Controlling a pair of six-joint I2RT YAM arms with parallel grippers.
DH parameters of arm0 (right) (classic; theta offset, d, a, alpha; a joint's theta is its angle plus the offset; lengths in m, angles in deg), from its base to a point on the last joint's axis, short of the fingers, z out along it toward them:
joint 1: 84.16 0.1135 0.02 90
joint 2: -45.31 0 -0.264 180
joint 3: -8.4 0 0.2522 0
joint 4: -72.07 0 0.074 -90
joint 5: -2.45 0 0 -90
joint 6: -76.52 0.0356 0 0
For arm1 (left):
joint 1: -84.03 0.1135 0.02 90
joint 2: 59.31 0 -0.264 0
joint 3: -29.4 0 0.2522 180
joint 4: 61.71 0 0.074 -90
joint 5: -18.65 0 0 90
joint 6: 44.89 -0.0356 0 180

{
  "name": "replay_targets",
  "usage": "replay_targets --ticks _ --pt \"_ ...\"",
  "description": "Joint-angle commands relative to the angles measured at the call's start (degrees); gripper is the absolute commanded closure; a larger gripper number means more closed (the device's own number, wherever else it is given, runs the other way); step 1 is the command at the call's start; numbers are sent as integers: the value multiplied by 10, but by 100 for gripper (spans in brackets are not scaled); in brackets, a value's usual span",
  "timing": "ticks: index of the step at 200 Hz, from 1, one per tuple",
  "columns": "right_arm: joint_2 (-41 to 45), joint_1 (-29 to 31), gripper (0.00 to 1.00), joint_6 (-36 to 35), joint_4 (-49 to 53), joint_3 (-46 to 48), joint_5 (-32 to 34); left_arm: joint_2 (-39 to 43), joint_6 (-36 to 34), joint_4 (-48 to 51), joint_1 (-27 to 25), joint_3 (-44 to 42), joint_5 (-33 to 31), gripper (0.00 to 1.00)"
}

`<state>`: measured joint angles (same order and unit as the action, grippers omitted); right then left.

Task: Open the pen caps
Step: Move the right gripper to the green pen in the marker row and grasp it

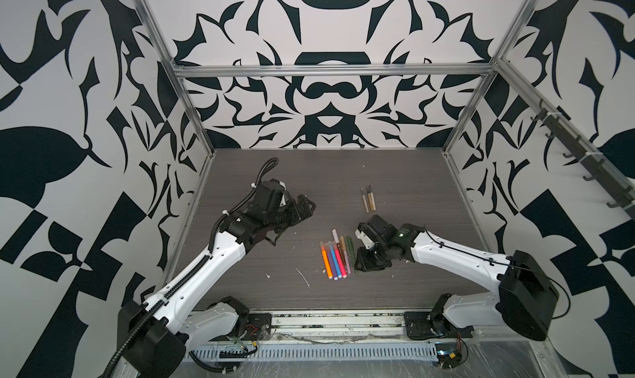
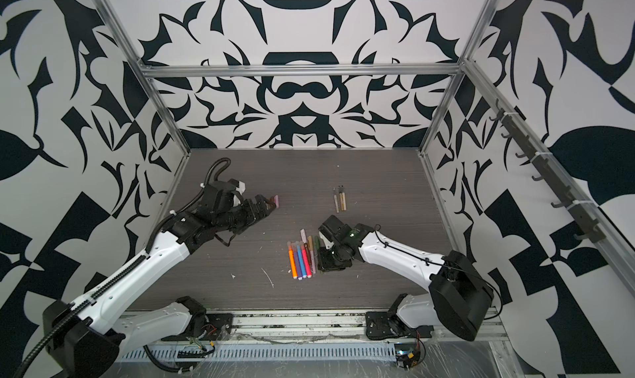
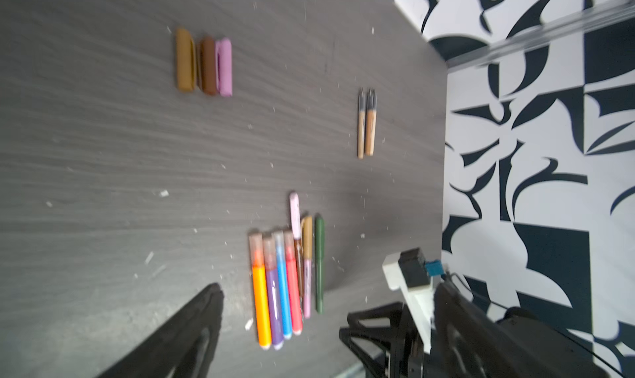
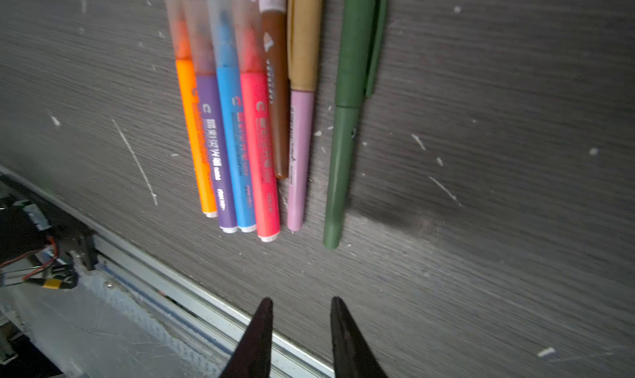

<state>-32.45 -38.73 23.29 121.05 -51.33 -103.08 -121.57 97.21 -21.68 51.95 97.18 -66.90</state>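
my right gripper [image 4: 299,302] hangs parted and empty near the capped green pen [image 4: 343,135]. left gripper [image 1: 307,206] looks spread wide, i think; three loose pen caps [image 3: 206,65] lie together on the table [image 3: 103,153].

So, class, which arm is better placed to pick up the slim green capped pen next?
Right, probably. The right gripper hovers empty close to the slim green capped pen; the left gripper sits farther off, by three loose stubby plastic caps.
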Motion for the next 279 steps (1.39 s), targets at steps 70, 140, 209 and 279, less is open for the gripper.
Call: replay_targets --ticks 70,140,209,279 --pt "-13 6 49 -67 30 -34 106 3 49 37 16 -10 -108 1" --pt "-107 16 59 -70 0 -88 88 33 -23 84 35 25 -162 1" --pt "-148 37 66 -31 5 -96 119 -46 -64 143 43 108 -146 1" --pt "-171 43 72 -5 6 -76 129 -90 -25 160 54 122 -110 1"
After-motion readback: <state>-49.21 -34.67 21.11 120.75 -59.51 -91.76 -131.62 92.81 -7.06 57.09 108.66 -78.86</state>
